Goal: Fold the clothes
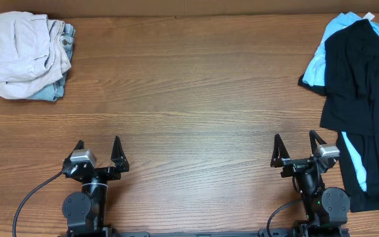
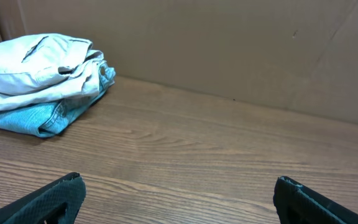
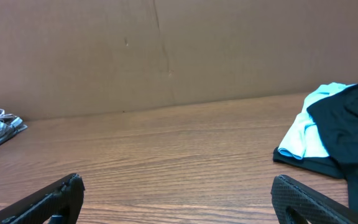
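Left gripper point(image 1: 98, 153) and right gripper point(image 1: 297, 148) are spread wide, empty. Far left, faded blue denim shorts point(image 1: 64, 36) could be snagged together with the pale beige khaki cotton shorts point(image 1: 15, 52) piled on them

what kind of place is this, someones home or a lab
Probably a robot test bench, not a home: two arms, left end effector and right end effector open, sit at a wooden table walled with cardboard, with beige shorts and a black garment piled at either side.
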